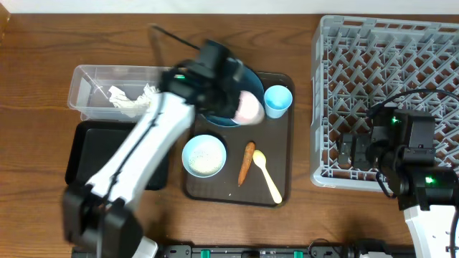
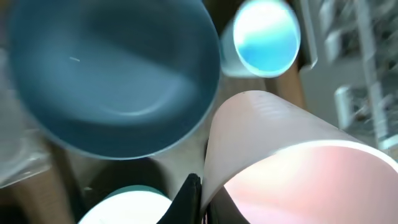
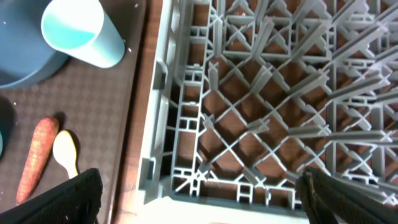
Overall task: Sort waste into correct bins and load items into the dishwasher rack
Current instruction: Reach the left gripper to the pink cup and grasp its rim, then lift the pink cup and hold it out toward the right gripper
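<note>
Across the centre of the overhead view, the blurred left arm covers most of the dark blue plate [image 1: 222,120]. Only the plate's right edge and lower rim show on the brown serving tray [image 1: 285,154]. At the arm's tip the left gripper [image 1: 237,100] is clenched on the wall of the pink-white cup [image 1: 249,109], which is tilted over the plate's right edge. Whether cup and plate touch cannot be told. In the left wrist view both dark fingers show, one on each side of the cup's wall.

Just right of the pink-white cup stands the light blue cup [image 1: 278,100], upright. Lower on the tray are the white bowl [image 1: 204,155], holding rice, then the carrot [image 1: 246,163] and the pale yellow spoon [image 1: 267,175] side by side.

At upper left the clear tub [image 1: 90,86] holds crumpled paper scraps [image 1: 128,99]. The black tray [image 1: 77,154] below it is partly hidden by the arm.

At right, the right gripper [image 1: 355,150] hangs with jaws spread wide and holding nothing, over the lower part of the grey rack [image 1: 387,57], whose right side is cut off.
</note>
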### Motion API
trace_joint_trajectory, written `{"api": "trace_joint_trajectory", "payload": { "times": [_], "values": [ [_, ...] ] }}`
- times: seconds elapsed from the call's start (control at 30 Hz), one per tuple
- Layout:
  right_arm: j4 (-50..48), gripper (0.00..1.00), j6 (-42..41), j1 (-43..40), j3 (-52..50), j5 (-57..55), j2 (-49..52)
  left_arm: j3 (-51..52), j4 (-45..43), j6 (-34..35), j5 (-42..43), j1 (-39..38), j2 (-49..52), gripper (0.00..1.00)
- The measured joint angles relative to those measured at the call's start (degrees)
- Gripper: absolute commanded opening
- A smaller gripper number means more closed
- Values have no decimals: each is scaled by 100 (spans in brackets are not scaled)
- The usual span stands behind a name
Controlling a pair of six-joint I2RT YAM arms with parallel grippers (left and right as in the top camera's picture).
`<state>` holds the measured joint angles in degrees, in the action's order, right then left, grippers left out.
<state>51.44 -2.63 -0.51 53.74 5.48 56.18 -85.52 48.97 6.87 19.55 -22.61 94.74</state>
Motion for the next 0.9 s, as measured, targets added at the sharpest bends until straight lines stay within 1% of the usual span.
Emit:
{"api": "trace_joint_trajectory", "payload": {
  "times": [0.07,0.2,0.33,0.43,0.47,0.5,0.57,0.7,0.77,0.9],
  "values": [
    [-138,99,-50,0,0,-9,22,0,-63,50,442,319,-133,6],
    [-492,99,-192,0,0,74,201,0,-415,85,1725,942,-96,6],
    [-990,99,-208,-2,0,723,553,0,-979,55,3152,1287,42,6],
    [-1488,99,-37,-68,0,1716,883,0,-1237,-83,4111,1333,184,6],
    [-1714,99,87,-114,0,2229,1032,0,-1237,-157,4406,1333,249,6],
    [-1823,99,157,-138,0,2531,1115,0,-1237,-219,4594,1327,291,6],
    [-2120,99,479,-188,0,3519,1335,0,-1239,-363,5023,1316,404,6],
    [-2441,99,1231,-195,0,5307,1600,0,-1246,-527,5532,1314,546,6],
    [-2544,99,1578,-195,0,6000,1655,0,-1244,-557,5681,1314,581,6],
    [-2809,99,2026,-195,0,6837,1681,0,-1287,-573,5991,1294,599,6]
  ]
}}
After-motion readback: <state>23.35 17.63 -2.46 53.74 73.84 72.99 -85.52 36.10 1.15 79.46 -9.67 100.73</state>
